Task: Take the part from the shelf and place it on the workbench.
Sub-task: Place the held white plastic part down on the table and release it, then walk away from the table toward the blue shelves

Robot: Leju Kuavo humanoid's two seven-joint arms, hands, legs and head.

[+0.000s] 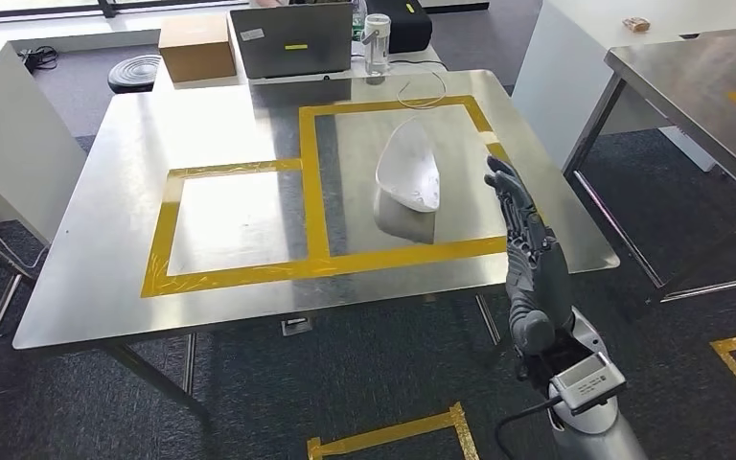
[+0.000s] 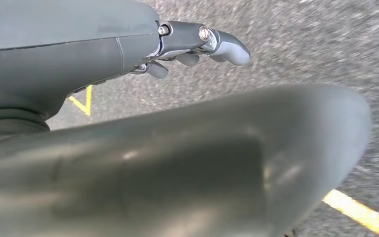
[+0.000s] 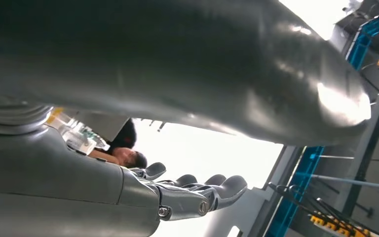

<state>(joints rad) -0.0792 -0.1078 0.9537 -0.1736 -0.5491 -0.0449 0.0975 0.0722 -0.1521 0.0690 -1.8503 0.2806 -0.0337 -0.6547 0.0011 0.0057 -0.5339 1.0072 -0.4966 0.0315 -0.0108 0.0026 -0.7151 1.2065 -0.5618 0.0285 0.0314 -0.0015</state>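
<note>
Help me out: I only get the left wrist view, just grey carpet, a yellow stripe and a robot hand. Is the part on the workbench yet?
Observer: Yes. The head view shows a white curved shell-shaped part lying on the shiny steel workbench, inside the larger yellow tape rectangle.
Operator: Is anything holding it?
Observer: No. The right robot hand is raised beside it with its fingers straight. It is empty and does not touch the part.
Operator: Anything else nearby?
Observer: An open grey laptop stands just beyond the workbench's far edge.
</note>
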